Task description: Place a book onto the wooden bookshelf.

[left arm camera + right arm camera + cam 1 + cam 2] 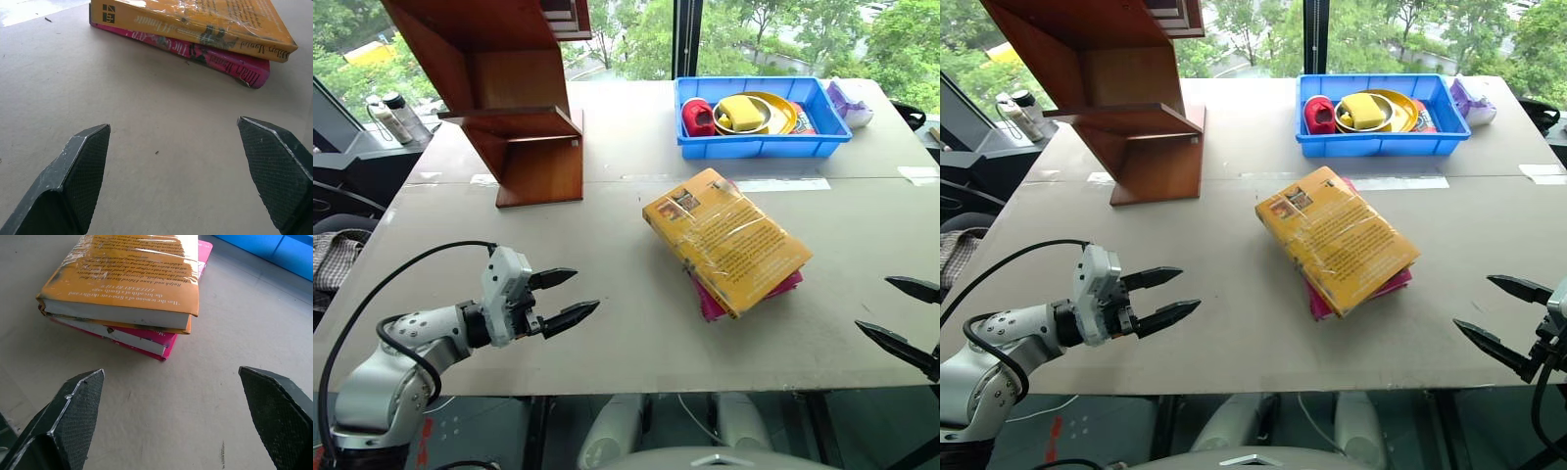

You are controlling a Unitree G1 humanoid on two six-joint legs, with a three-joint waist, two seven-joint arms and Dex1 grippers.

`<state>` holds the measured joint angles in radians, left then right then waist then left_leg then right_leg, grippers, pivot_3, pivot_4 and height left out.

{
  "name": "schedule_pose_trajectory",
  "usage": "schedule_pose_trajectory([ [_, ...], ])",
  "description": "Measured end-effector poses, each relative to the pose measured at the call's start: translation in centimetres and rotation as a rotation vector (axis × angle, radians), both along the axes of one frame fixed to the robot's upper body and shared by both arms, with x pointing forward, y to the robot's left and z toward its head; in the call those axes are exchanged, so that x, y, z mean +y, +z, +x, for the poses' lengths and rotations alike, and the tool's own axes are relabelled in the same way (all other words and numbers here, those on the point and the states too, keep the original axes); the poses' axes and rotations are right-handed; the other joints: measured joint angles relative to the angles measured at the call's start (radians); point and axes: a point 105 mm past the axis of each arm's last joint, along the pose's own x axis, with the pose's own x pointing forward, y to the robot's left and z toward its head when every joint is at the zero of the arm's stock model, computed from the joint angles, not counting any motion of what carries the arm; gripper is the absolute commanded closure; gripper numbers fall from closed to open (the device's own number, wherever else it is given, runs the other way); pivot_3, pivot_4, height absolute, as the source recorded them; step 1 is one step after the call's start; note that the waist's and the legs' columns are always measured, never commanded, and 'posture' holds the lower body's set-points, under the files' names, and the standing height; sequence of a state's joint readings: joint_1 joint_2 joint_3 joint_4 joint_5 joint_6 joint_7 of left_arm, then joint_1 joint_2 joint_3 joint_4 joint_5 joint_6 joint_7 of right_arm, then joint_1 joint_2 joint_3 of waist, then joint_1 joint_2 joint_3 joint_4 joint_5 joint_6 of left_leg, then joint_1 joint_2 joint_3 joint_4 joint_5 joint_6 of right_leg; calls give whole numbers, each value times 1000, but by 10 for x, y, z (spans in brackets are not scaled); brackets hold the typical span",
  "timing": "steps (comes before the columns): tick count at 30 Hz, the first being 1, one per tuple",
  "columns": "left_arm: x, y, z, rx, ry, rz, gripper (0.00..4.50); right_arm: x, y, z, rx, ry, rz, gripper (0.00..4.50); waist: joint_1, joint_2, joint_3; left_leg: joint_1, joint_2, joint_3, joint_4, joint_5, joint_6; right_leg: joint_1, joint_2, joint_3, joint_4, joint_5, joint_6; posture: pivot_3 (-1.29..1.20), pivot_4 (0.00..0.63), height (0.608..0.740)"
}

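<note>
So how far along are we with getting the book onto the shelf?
Nothing is done yet: the book lies flat on the magenta-pink book, apart from the wooden bookshelf. In hand: left gripper and right gripper are open either side of it, not touching. Grasping, carrying and placing remain.

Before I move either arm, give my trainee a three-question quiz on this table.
1. True or false: the book lies on top of the pink book.
2. Which holds anything: A) left pincer B) right pincer C) neither?
3. Fill in: the wooden bookshelf stands on the table at the robot's far ____, and the blue bin at its far right.

Key: 1 true; 2 C, both open and clear of the books; 3 left.
</note>
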<state>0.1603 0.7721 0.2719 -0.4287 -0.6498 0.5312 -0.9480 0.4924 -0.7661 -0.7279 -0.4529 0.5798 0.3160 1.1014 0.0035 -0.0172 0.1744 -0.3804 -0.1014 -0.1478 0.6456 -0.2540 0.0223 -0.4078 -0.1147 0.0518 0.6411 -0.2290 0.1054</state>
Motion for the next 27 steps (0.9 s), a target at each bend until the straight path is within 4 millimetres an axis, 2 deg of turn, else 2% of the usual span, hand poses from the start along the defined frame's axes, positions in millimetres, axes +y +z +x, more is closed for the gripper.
schedule_pose_trajectory([
  [2, 0, 0, 0, 1, -3, 2, 230, 0, 0, 0, -2, 0, -1, 125, 2, 0, 0, 0, 0, 0, 0, 0, 0, 0, 0, 0, 0, 0, 0, 0, 150, 740],
  [3, -5, 7, 5, -24, -31, 3, 230, 0, 1, 3, -14, -16, 5, 125, 8, 0, 0, 0, 0, 0, 0, 0, 0, 0, 0, 0, 0, 0, 0, 0, 150, 740],
  [5, -18, 30, 15, -112, -86, -13, 230, 6, 3, 13, -33, -31, 20, 125, 13, -1, 0, -1, 0, -2, 3, 0, -1, 0, 1, -2, 0, 0, 0, 0, 150, 740],
  [7, -32, 51, 15, -185, -151, -28, 230, 20, 2, 21, -8, -25, 0, 125, 11, 0, 0, -1, 0, -1, 3, 0, 0, 0, 0, -1, 0, 1, 1, 0, 150, 740],
  [9, -37, 55, 12, -197, -178, -37, 230, 24, 0, 23, 20, -29, 13, 125, 8, 0, 0, -1, 0, 0, 2, -1, -1, -1, 0, -1, 0, 1, 1, 0, 150, 740],
  [11, -41, 53, 6, -198, -225, -34, 230, 34, 9, 33, 24, -20, 37, 125, -2, 1, 1, -3, 1, 2, 2, -2, -1, -3, 2, 2, 0, 1, 1, 0, 150, 740],
  [13, -42, 51, 0, -178, -260, -33, 230, 40, 17, 48, 21, -20, 6, 648, -11, 0, 1, -3, 2, 2, 2, -2, -1, -3, 2, 1, 0, 1, 1, 0, 150, 740],
  [15, -40, 49, -6, -157, -293, -17, 230, 44, 26, 80, -3, -63, -26, 1321, -21, -1, 2, -3, 2, 3, 2, -2, -1, -3, 3, 1, -1, 1, 0, 0, 150, 740],
  [18, -39, 47, -10, -142, -320, -1, 230, 47, 29, 113, -14, -104, -119, 2834, -13, 0, 2, -3, 2, 3, 2, -2, -1, -3, 2, -2, 0, 1, -1, 0, 150, 740],
  [19, -39, 46, -11, -136, -322, -2, 230, 49, 27, 121, -1, -110, -138, 3038, -9, 0, 2, -5, 2, 3, 2, -2, -1, -4, 2, -4, -1, 1, -1, 0, 150, 740],
  [20, -39, 45, -12, -133, -320, -2, 230, 52, 25, 130, 17, -115, -156, 3799, -8, 0, 2, -6, 2, 2, 2, -2, -2, -4, 2, -6, -1, 2, -1, 0, 150, 740],
  [21, -39, 45, -12, -131, -319, -1, 230, 54, 23, 137, 29, -117, -173, 4236, -7, 0, 2, -6, 2, 1, 2, -1, -3, -5, 2, -6, -1, 2, -1, 0, 150, 740],
  [22, -39, 44, -13, -132, -318, -1, 230, 55, 20, 144, 46, -118, -199, 4478, -8, 0, 2, -7, 2, 1, 2, 0, -4, -5, 2, -5, -2, 2, -1, 0, 150, 740],
  [27, -38, 38, -20, -116, -285, -3, 230, 62, 6, 159, 99, -82, -282, 4478, -14, 0, 2, -12, 2, -1, 2, -2, -4, -10, 0, -5, -5, 2, -1, 0, 150, 740],
])
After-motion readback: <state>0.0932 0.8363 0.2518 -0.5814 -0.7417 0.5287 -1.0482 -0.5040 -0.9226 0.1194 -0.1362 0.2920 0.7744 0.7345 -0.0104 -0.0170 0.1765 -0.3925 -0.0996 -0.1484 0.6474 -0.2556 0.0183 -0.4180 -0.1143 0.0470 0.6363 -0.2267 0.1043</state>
